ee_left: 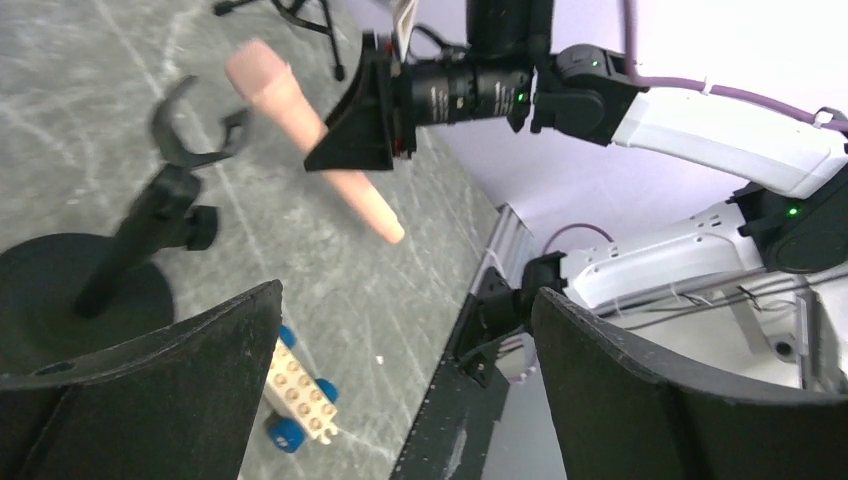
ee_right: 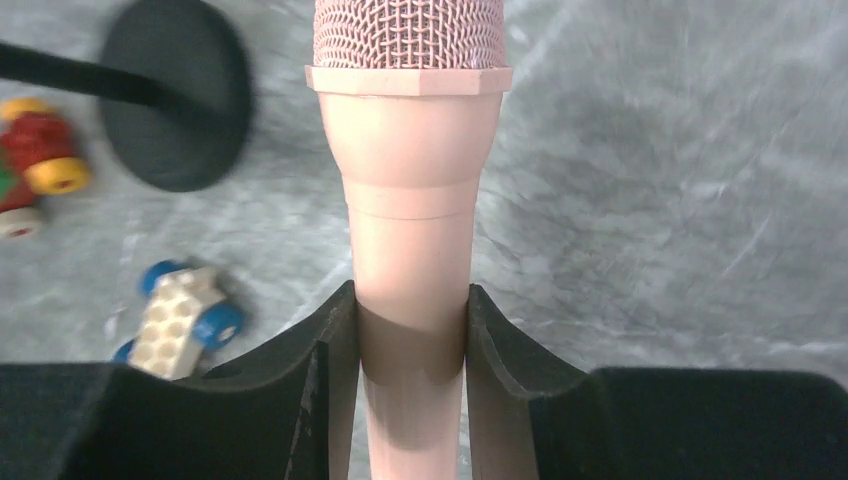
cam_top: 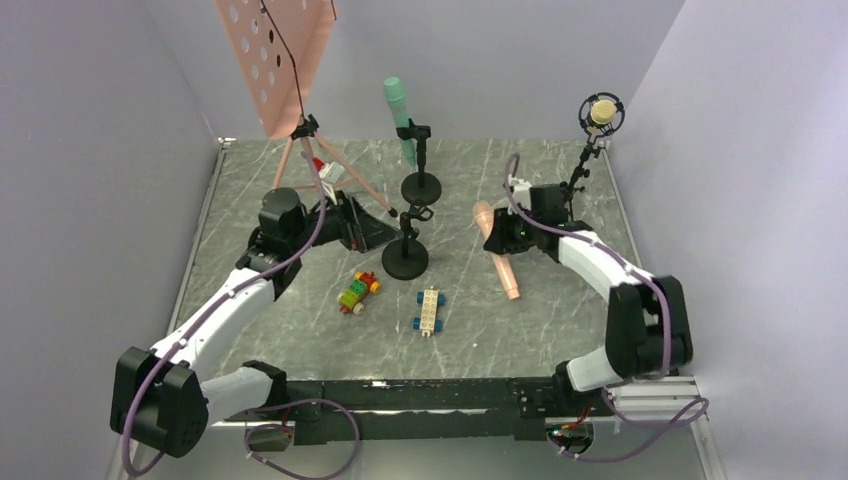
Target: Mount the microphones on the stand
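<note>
Three stick-shaped microphones with rounded heads are in view. The salmon-pink microphone (ee_right: 412, 180) has a fine wire-mesh head above a smooth stepped collar and a tapering plastic-looking body. The right gripper (ee_right: 412, 320) is clamped on that body just below the collar, with a black finger pressed to each side. In the top view it lies slanted over the right half of the grey marbled table (cam_top: 560, 330), head toward the back; whether its tail touches the table I cannot tell.

The mint-green microphone (cam_top: 398, 108) stands tilted in the clip of a black round-based stand (cam_top: 421, 185) at the back centre. The tan-yellow microphone (cam_top: 601, 112) sits inside a black ring mount (cam_top: 583, 118) on a thin stand (cam_top: 578, 175) at the back right. A second black round-based stand (cam_top: 405, 258) carries a forked clip (ee_left: 190, 130), near the pink head but apart from it.

The left gripper (ee_left: 405, 300) hovers beside this stand, its matte black fingers spread wide apart. A multicoloured toy-brick car (cam_top: 358, 292) and a white toy-brick car (cam_top: 429, 310) with blue wheels lie on the table.
</note>
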`<state>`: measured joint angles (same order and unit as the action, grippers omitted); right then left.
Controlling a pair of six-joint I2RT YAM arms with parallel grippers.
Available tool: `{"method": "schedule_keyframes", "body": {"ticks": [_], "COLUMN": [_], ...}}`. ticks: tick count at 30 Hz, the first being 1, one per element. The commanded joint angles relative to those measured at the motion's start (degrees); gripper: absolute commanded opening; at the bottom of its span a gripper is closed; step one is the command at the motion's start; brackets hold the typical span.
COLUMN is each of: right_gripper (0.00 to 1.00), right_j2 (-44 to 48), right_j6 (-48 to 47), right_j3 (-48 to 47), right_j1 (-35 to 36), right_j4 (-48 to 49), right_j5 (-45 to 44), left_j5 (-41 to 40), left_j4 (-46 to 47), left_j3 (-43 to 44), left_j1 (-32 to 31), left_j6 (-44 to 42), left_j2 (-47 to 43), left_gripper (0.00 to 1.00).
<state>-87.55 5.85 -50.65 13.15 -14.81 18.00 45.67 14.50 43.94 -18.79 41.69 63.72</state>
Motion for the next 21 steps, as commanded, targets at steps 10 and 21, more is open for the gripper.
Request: {"method": "schedule_keyframes", "body": {"ticks": [10,21], "right_gripper": [0.01,0.02], "right_j2": [14.7,15.2], "right_j6": [-30.2,-38.8], "right_j3": [-2.9,-4.6], "right_j1": [-5.5,-5.4], "right_j4": [-7.6,-15.3], "right_j5": [49.6,56.8], "left_j5": [-3.0,-5.7], "left_j4": [-2.9,-15.2], "left_j3": [13.9,21.8], "left_j1": [-11.9,-18.8], "left_j6": [-2.8,-9.9], "left_j2": [9.6,18.2], "left_gripper": [0.99,0.99]}}
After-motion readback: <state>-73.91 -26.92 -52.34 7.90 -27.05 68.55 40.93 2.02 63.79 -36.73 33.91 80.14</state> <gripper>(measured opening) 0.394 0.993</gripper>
